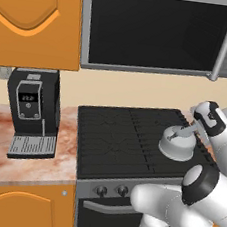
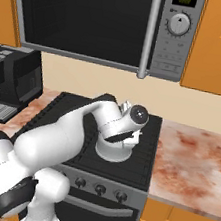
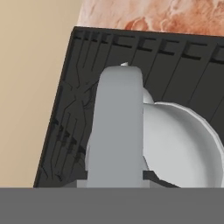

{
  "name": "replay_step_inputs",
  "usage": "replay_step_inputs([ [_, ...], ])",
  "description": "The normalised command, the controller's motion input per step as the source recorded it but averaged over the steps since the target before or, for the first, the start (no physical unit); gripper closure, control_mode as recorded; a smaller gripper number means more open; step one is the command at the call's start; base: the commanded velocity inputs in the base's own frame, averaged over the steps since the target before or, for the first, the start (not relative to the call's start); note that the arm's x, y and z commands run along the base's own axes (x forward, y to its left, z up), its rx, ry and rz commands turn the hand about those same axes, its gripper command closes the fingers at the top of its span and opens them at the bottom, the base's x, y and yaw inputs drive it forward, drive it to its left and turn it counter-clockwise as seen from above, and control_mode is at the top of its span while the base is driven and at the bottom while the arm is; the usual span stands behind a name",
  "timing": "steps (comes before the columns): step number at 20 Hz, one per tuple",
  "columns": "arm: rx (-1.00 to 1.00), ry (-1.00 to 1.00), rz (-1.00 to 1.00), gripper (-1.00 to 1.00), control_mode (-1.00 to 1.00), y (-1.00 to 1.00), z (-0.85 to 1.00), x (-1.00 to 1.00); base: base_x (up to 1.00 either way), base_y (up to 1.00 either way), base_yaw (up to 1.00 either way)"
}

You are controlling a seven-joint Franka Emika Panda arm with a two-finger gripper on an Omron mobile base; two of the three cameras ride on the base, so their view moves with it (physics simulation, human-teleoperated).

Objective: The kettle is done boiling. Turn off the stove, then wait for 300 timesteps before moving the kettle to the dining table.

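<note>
Squat silver-grey kettle [image 1: 178, 144], slanted straight handle [image 3: 116, 127]

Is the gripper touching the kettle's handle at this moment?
Touching. In the hand view the handle of the kettle runs straight down between the gripper, with no gap at either side.

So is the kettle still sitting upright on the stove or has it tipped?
Upright: the kettle sits flat on the stove grates, dome up.
</note>
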Motion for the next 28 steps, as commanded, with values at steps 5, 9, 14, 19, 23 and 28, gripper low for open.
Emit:
replay_step_inputs([
  [5, 0.0, 0.0, 0.0, 1.0, -1.0, 0.0, 0.0, 0.0, 0.0, 0.0, 0.0],
  [9, 0.0, -0.04, 0.0, 1.0, -1.0, -0.03, 0.18, -0.15, 0.0, 0.0, 0.0],
  [14, 0.0, -0.05, 0.0, 1.0, -1.0, -0.06, 0.23, -0.18, 0.0, 0.0, 0.0],
  [19, 0.0, -0.01, 0.0, 1.0, -1.0, -0.05, 0.27, -0.18, 0.0, 0.0, 0.0],
  [23, 0.0, 0.0, 0.0, 1.0, -1.0, -0.06, 0.3, -0.19, 0.0, 0.0, 0.0],
  [28, 0.0, 0.0, 0.0, 1.0, -1.0, -0.04, 0.33, -0.23, 0.0, 0.0, 0.0],
])
